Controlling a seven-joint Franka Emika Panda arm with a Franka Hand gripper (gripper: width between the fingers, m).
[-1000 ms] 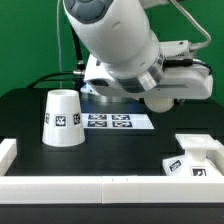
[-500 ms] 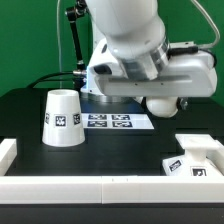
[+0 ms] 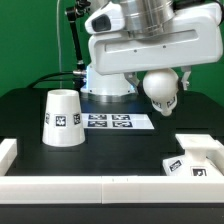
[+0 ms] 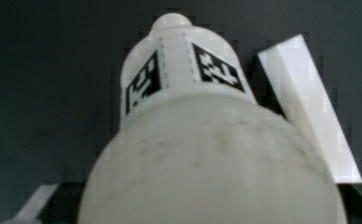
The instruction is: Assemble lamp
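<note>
My gripper [image 3: 161, 78] is shut on the white round-headed bulb [image 3: 160, 92] and holds it in the air above the table, to the exterior view's right of the marker board. In the wrist view the bulb [image 4: 196, 130] fills the picture, with black-and-white tags on its narrow end, and my fingertips show on both sides of it at the bottom. The tapered cone shade [image 3: 62, 118] stands upright at the exterior view's left. The squat square base [image 3: 196, 158] sits at the front right, well below the bulb.
The marker board [image 3: 112, 121] lies flat behind the shade. A low white wall [image 3: 80, 186] runs along the table's front edge, with a block at its left end [image 3: 8, 150]. A white flat-sided piece [image 4: 308, 95] shows beside the bulb in the wrist view.
The arm has risen and turned. The bulb, first partly hidden behind the arm, now hangs in clear view under the hand. The shade and the base have not moved.
</note>
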